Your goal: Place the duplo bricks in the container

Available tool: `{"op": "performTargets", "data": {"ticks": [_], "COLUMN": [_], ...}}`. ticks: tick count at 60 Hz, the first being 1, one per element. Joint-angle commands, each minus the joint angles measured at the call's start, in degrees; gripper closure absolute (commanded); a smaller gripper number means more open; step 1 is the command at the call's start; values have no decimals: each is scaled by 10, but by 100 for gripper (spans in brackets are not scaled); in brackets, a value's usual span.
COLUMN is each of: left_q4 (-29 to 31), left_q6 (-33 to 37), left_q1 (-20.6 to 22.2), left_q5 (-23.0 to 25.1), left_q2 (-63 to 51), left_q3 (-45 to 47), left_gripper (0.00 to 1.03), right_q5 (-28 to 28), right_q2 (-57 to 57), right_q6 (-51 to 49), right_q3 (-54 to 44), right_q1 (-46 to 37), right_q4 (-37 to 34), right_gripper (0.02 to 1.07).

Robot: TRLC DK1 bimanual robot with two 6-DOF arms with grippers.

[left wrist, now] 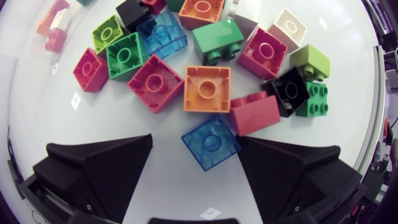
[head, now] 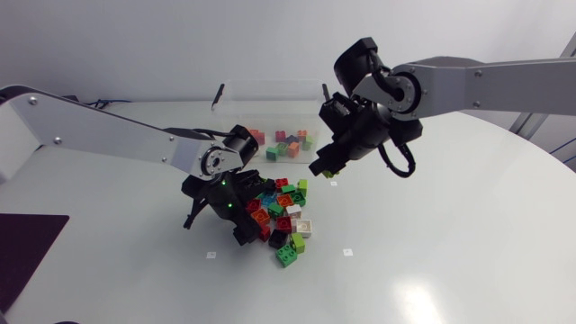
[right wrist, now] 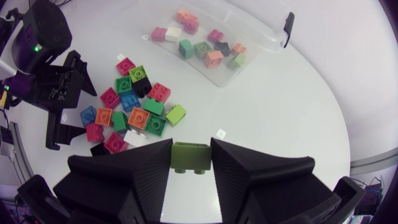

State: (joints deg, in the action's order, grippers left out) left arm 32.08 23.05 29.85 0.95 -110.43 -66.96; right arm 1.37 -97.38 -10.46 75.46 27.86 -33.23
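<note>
A pile of several coloured duplo bricks (head: 283, 214) lies in the middle of the table. My left gripper (head: 243, 218) hangs low at the pile's left edge. It is open, and a clear blue brick (left wrist: 211, 142) lies on the table just ahead of the gap between its fingers (left wrist: 102, 165). An orange brick (left wrist: 207, 88) and a red one (left wrist: 255, 113) lie right behind it. My right gripper (right wrist: 190, 151) is raised to the right of the pile, shut on a lime green brick (right wrist: 190, 159). The clear container (head: 236, 112) at the back holds several bricks.
The container (right wrist: 273, 46) has black latches at its ends. Small white markers (head: 348, 251) dot the tabletop around the pile. A dark mat (head: 27, 247) lies at the table's left edge.
</note>
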Motion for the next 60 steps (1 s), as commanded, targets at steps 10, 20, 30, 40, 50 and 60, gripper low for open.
{"op": "performTargets", "data": {"ticks": [10,20,30,40,50,60], "left_q4": [-4,-8,-22,-23,-23,-22], "left_q6": [-25,-34,-36,-41,-42,-42], "left_q1": [-14,-21,-17,-8,-8,-11], "left_q5": [-5,-6,-5,-5,-5,-4], "left_q2": [-12,-12,-5,-4,-7,-7], "left_q3": [-7,-10,-7,-15,-19,-19], "left_gripper": [14,18,18,19,42,61], "right_q5": [0,0,-1,-2,-2,-1], "right_q2": [2,-11,-26,-40,-54,-74], "right_q6": [6,6,6,9,9,9], "right_q3": [58,80,117,155,187,212], "right_q1": [-5,-3,-3,-3,-3,-3], "right_q4": [-21,-26,-28,-29,-30,-30], "right_gripper": [76,76,76,76,76,76]}}
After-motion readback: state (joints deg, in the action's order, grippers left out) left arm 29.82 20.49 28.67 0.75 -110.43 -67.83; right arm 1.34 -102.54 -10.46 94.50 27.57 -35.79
